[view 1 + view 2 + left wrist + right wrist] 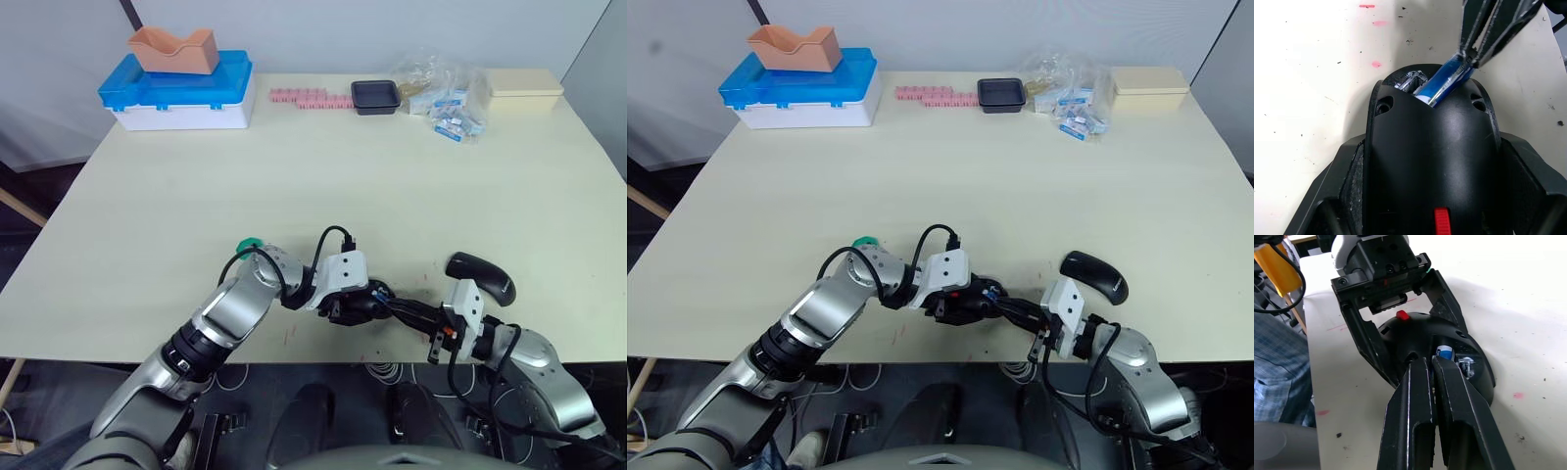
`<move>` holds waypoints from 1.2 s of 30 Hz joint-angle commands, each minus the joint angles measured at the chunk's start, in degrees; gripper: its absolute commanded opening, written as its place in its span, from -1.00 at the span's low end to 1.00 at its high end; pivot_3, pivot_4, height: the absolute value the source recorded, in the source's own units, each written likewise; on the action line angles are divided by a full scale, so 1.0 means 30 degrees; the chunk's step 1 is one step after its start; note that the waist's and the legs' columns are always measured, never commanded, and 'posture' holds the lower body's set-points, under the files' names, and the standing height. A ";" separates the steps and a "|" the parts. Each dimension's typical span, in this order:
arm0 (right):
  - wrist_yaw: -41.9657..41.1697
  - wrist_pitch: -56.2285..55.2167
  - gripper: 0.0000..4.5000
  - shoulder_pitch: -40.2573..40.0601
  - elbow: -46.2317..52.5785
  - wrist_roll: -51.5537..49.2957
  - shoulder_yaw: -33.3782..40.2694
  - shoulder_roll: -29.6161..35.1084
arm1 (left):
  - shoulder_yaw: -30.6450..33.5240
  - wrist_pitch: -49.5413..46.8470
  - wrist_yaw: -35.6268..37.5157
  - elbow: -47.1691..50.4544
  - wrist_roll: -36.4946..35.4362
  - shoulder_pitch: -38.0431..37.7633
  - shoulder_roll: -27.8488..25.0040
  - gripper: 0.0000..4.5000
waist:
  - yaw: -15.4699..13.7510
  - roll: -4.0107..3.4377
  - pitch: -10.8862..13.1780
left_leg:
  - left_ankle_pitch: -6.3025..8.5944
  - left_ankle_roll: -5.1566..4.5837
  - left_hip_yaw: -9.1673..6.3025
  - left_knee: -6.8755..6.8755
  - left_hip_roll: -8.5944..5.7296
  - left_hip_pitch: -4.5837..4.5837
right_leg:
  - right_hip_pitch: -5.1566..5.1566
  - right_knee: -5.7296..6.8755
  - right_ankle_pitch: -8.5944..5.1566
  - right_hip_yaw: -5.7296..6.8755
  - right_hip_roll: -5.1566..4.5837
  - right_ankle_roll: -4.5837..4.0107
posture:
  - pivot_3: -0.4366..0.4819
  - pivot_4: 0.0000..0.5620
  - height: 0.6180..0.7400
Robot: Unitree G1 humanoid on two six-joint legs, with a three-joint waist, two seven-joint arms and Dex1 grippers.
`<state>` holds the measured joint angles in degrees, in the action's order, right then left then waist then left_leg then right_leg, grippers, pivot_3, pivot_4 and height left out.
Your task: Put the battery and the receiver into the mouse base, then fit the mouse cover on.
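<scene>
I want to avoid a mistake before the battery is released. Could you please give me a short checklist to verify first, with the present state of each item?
1. Mouse base is held firm between the left gripper fingers: ok.
2. Right gripper is shut on the battery: ok.
3. Battery is lying flat in its bay: not ok, it sits tilted with one end in the bay.
4. Battery polarity is correct: cannot tell.
5. Mouse cover is out of the way and within reach: ok, it lies on the table beside the right arm.
6. Receiver is located: cannot tell.
</scene>
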<state>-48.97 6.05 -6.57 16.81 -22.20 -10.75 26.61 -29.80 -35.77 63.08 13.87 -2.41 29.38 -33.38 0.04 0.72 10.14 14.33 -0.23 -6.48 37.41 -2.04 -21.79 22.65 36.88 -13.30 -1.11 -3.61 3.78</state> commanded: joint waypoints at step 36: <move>0.0312 -0.0291 -0.92 0.0864 -0.1653 0.1607 -0.0681 -0.1134 | -0.0606 -0.0123 0.0286 -0.0165 -0.0063 -0.0157 0.0269 0.31 | 0.0089 -0.0004 -0.0006 | -0.0001 0.0001 0.0008 0.0001 0.0002 0.0019 | -0.0002 0.0008 0.0002 -0.0005 0.0005 0.0002 | -0.05 -0.47 1.00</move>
<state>-48.31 4.43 -3.65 12.42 -18.31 -11.59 23.34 -29.76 -35.91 63.43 13.60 -2.28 29.39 -33.33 0.31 0.70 10.12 14.33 -0.22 -6.46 37.42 -2.03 -21.74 22.64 36.90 -13.30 -1.13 -3.59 3.78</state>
